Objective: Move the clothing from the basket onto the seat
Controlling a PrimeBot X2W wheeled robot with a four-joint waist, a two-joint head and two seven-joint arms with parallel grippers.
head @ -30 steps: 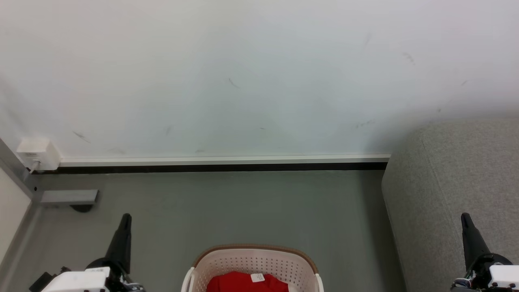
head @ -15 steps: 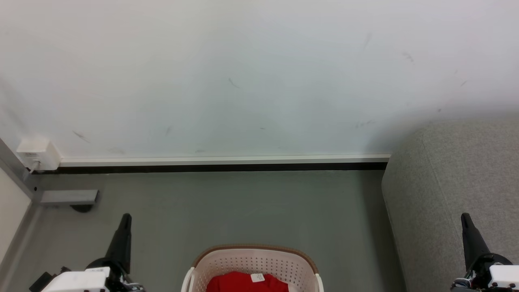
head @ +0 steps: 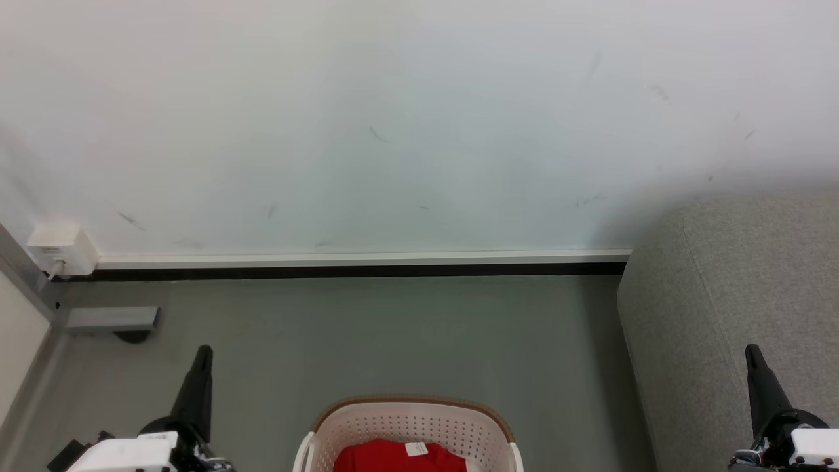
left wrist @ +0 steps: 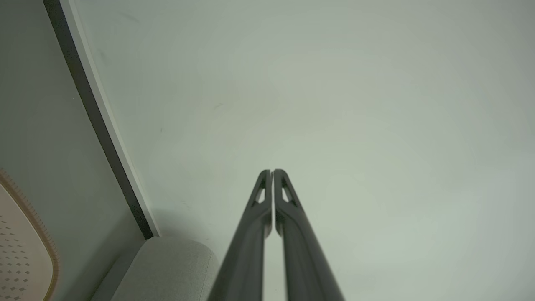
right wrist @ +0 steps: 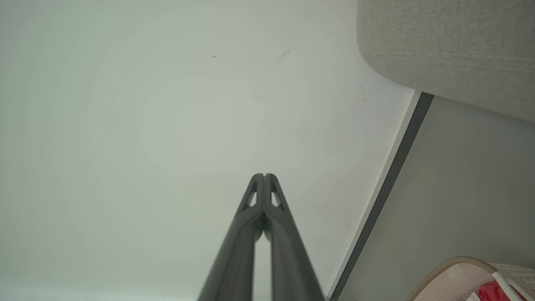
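The cream-white perforated basket (head: 406, 419) with a brown rim stands on the floor at the bottom centre of the head view, with red clothing (head: 387, 457) bearing a white tag inside it. The light grey seat (head: 734, 295) rises at the right. My left gripper (head: 204, 351) is shut and empty, left of the basket and above the floor. My right gripper (head: 750, 349) is shut and empty, over the seat's front. In the wrist views the left gripper (left wrist: 271, 171) and right gripper (right wrist: 264, 175) point at the wall with tips together. The basket (right wrist: 451, 280) and clothing (right wrist: 497, 292) show at the right wrist view's bottom right.
A white wall with a pale skirting board (head: 360, 257) runs behind the grey floor (head: 393, 334). A white socket box (head: 60, 249) and a grey metal bracket (head: 111, 319) sit at the left, beside a panel edge. The basket's rim (left wrist: 37, 225) and the seat (left wrist: 167, 267) show in the left wrist view.
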